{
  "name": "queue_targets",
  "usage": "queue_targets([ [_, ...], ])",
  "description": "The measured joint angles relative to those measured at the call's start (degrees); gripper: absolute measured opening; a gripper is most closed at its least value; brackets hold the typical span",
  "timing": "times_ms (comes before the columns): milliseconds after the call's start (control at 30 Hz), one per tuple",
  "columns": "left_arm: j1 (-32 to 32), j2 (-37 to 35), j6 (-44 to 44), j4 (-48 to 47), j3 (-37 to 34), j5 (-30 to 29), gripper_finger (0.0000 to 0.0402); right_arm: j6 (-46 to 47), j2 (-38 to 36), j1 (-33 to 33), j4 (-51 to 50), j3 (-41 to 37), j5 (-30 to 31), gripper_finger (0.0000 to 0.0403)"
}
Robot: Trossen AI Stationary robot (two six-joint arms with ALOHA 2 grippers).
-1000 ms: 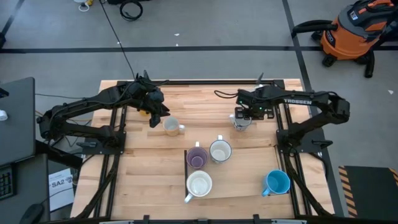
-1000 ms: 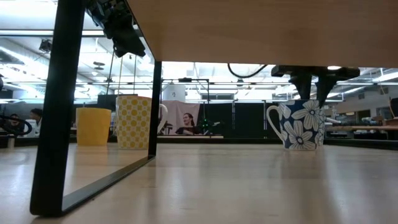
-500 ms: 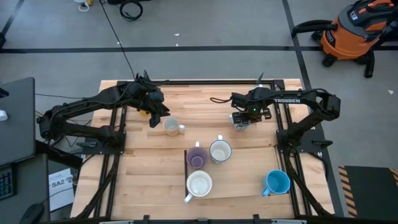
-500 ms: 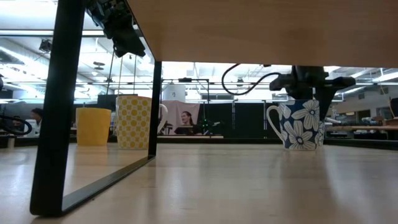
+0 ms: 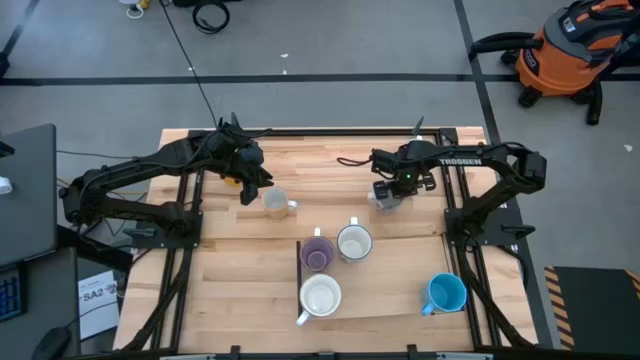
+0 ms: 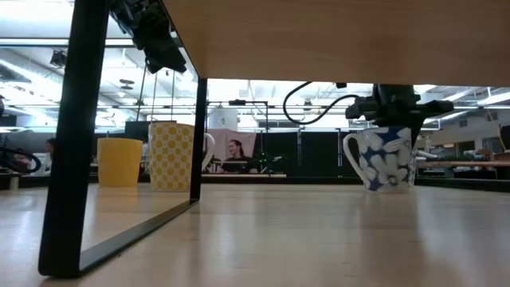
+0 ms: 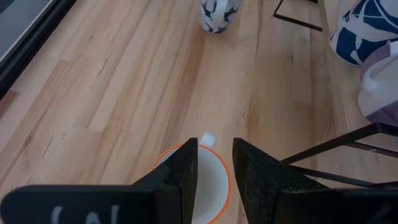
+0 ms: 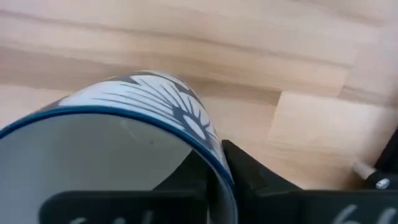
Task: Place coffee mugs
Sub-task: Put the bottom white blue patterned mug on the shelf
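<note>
floral mug: the blue-and-white flowered mug (image 6: 384,160) is near the far right of the table (image 5: 250,300), tipped a little in the low view with its base seemingly just off the wood, handle toward that picture's left.
right gripper: the right gripper (image 5: 391,191) is on the mug's rim; in the right wrist view one dark finger (image 8: 249,171) is pressed against the outside of the wall by the blue rim, so it reads as clamped on the floral mug.
left gripper: the left gripper (image 7: 215,171) hovers over the orange mug (image 7: 198,186) near the far left of the table, fingers a narrow gap apart and holding nothing.
other mugs: a cream mug (image 5: 277,204) is just beside the left gripper; the purple mug (image 5: 317,252) and a white mug (image 5: 354,242) touch at mid table, a larger white one (image 5: 320,296) is nearer the front edge, a blue mug (image 5: 445,293) at front right.
handling: likely glazed ceramic, so stiff, smooth, fairly heavy for its size and chippable (a knock on another mug is the risk); a rim pinch holds but lets it swing, so i would set it down slowly and level.
hard to tell: the inner finger is hidden inside the mug; the yellow patterned mug (image 6: 172,155) in the low view cannot be matched surely from above; i count fewer than eight mugs.
</note>
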Motion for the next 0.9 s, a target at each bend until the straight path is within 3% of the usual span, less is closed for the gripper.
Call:
queue_targets([
  [200, 0.0, 0.0, 0.0, 0.0, 0.0, 0.0, 0.0107, -6.0, 0.0, -0.3, -1.0, 0.7, 0.4, 0.0029],
  [367, 0.0, 0.0, 0.0, 0.0, 0.0, 0.0, 0.0107, -11.3, 0.1, -1.4, -9.6, 6.0, 2.6, 0.0035],
  [667, 0.0, 0.0, 0.1, 0.0, 0.0, 0.0, 0.0107, -21.3, 0.1, -2.5, -28.9, 24.5, 4.7, 0.0034],
  [900, 0.0, 0.0, 0.1, 0.0, 0.0, 0.0, 0.0107, -26.1, -2.1, -1.1, -29.2, 40.1, -0.3, 0.0032],
])
